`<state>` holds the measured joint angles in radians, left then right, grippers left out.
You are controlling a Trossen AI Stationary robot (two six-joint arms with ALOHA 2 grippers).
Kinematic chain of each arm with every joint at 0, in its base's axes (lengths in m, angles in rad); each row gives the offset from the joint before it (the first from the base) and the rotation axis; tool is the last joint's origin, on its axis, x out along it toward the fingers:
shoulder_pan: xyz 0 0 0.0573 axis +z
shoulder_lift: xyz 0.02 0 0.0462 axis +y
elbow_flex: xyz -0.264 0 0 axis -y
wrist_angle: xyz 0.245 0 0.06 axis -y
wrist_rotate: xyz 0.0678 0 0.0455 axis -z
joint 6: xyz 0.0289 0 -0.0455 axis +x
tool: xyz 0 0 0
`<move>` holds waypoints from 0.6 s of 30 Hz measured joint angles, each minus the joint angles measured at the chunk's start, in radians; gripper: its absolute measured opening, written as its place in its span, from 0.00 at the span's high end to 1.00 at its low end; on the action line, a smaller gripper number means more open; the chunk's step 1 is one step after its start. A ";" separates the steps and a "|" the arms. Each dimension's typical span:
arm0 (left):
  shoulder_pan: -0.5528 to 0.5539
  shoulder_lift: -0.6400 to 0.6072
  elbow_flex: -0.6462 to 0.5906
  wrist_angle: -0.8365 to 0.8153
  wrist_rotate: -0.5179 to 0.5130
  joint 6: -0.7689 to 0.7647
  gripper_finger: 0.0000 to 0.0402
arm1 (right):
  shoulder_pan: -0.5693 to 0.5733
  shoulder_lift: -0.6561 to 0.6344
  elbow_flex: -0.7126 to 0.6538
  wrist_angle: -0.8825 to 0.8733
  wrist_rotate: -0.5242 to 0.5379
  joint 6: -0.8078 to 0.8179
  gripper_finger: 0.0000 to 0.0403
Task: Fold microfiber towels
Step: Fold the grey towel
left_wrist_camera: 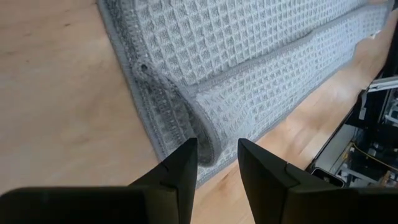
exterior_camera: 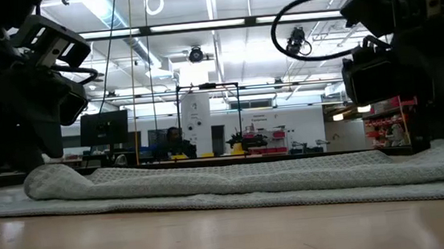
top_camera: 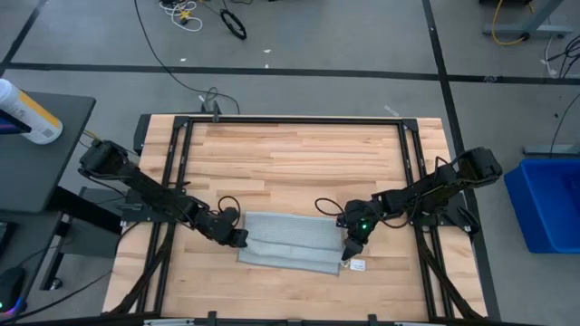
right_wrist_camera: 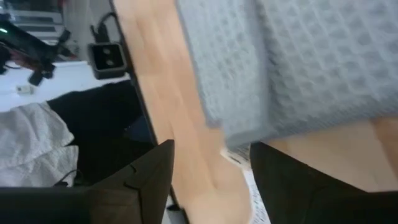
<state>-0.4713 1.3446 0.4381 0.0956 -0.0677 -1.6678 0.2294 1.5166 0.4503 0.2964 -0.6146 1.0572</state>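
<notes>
The light grey-blue ribbed towel (top_camera: 288, 242) lies on the wooden table (top_camera: 299, 163) near its front edge, folded lengthwise into a long strip with one layer over another. Its small white tag (top_camera: 355, 265) lies on the wood at its right near corner. My left gripper (top_camera: 237, 238) is open and low at the towel's left end, its fingers (left_wrist_camera: 184, 163) on either side of the rolled fold (left_wrist_camera: 200, 127) there. My right gripper (top_camera: 348, 250) is open and just above the towel's right end (right_wrist_camera: 292, 68), near the tag (right_wrist_camera: 235, 157).
Black frame rails (top_camera: 172, 172) run along the table's left and right sides under the arms. Bare wood fills the table's far half. A blue bin (top_camera: 548, 204) stands off the table to the right, and a dark side table with a spray can (top_camera: 27, 113) to the left.
</notes>
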 joint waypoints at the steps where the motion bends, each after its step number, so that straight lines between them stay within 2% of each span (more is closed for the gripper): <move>1: 0.000 0.000 0.000 0.000 0.000 0.000 0.69 | 0.003 0.000 0.000 0.011 0.014 0.007 0.47; 7: 0.000 0.000 0.000 -0.017 0.000 0.001 0.69 | 0.011 0.000 0.000 0.026 0.063 0.017 0.51; 15: 0.000 0.000 0.000 -0.038 -0.024 -0.004 0.69 | 0.013 0.000 0.000 0.026 0.106 0.027 0.51; 18: 0.000 0.001 0.000 -0.042 -0.037 -0.012 0.69 | 0.027 0.000 0.000 0.026 0.130 0.044 0.55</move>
<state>-0.4713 1.3453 0.4381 0.0536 -0.1052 -1.6794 0.2565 1.5166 0.4503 0.3225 -0.4843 1.1013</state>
